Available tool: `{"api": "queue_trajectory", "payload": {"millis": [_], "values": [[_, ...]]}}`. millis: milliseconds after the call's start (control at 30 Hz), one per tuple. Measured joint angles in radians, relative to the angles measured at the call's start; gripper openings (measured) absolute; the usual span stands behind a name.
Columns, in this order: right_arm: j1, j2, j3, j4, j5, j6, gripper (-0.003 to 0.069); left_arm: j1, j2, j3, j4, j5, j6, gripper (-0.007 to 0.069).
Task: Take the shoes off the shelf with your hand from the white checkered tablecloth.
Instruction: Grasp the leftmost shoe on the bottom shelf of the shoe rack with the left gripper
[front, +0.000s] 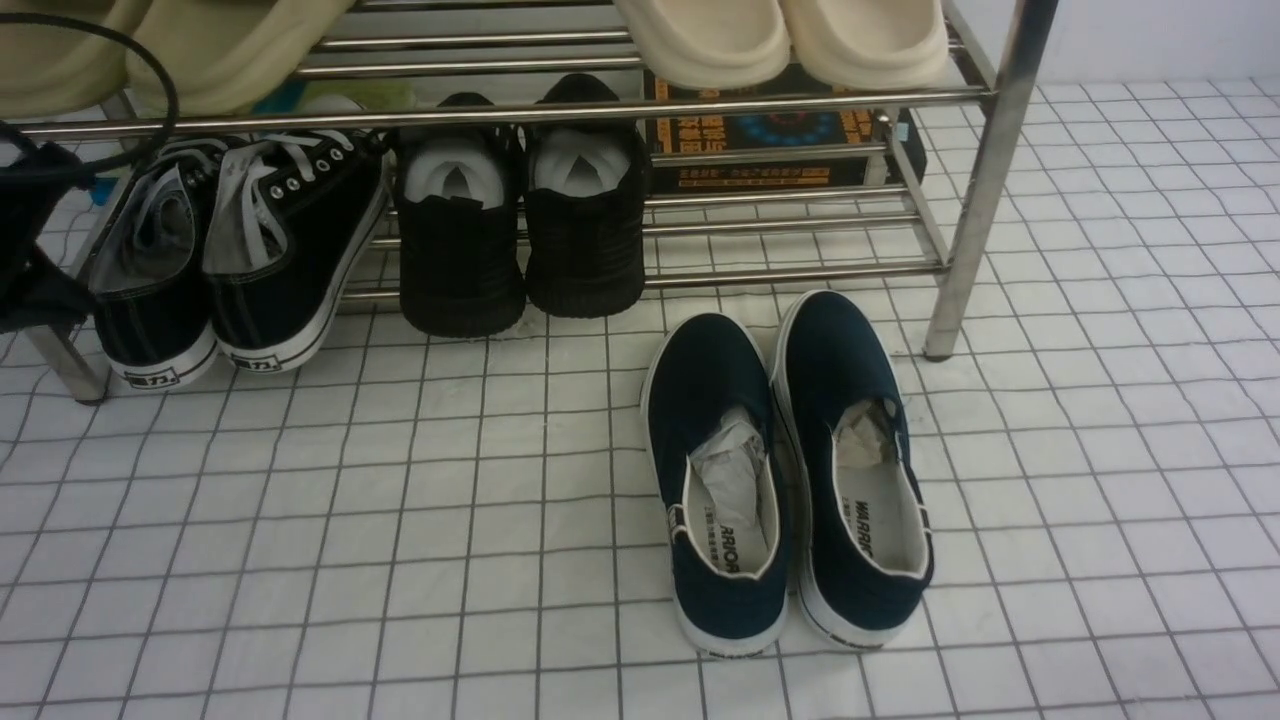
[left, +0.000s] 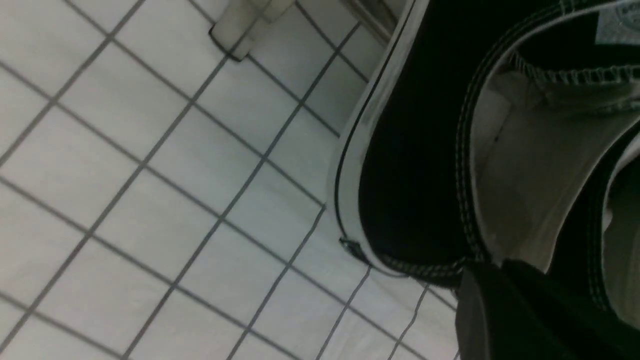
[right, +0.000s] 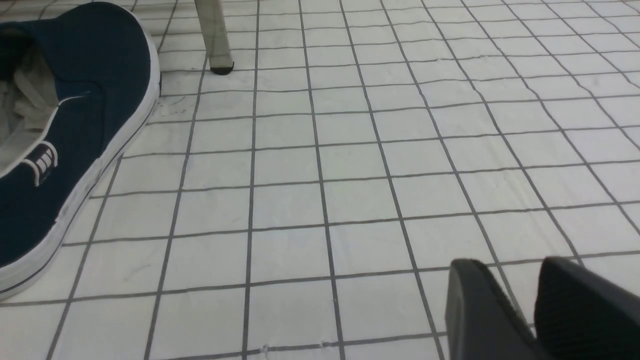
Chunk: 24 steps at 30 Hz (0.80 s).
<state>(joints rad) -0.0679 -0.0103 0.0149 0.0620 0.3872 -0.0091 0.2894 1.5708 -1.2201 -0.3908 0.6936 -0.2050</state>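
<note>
Judged to be at the reaching step, with the lift off the rack yet to be done. Look for the black sneakers (front: 290, 230) on the low tier of the metal rack (front: 963, 240), at its far left end, side by side, heels toward the near side. To their right on the same tier, see the all-black knit shoes (front: 462, 250); leave alone. Leave alone too the navy slip-ons (front: 720, 390), standing nearer and to the right on the checkered cloth (front: 480, 580).

With the left gripper (left: 492, 265), at the heel end of the sneakers, close by the collars; cannot tell whether touching. Nearly closed, with only dark, blurred tips in sight. With the right gripper (right: 510, 265), parted over the cloth and gripping nothing, well away from the sneakers.

Next, probably open the left fingers wide enough to straddle the heel walls, line up over the two inner collars, then lower and pinch both together. Afterwards lift gently and draw toward the near side, keeping clear of the front bar just above and of the knit shoes. Beware of catching only one collar and leaving one shoe behind.
</note>
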Motion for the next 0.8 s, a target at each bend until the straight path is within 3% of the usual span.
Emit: {"api": "queue_trajectory", "payload": {"millis": [200,267,433,667,800], "values": [[0.0,0.0,0.0,0.0,0.0,0.0,0.0202,0.0,0.009,0.0,-0.076,-0.079,0.068,0.0148],[0.0,0.0,0.0,0.0,0.0,0.0,0.0202,0.0,0.016,0.0,-0.084,-0.116,0.08,0.0222],[0.0,0.0,0.0,0.0,0.0,0.0,0.0202,0.0,0.06,0.0,-0.07,-0.172,0.087,0.0324],[0.0,0.0,0.0,0.0,0.0,0.0,0.0202,0.0,0.115,0.0,-0.07,-0.238,0.087,0.0343],[0.0,0.0,0.0,0.0,0.0,0.0,0.0202,0.0,0.136,0.0,-0.071,-0.26,0.087,0.0314]]}}
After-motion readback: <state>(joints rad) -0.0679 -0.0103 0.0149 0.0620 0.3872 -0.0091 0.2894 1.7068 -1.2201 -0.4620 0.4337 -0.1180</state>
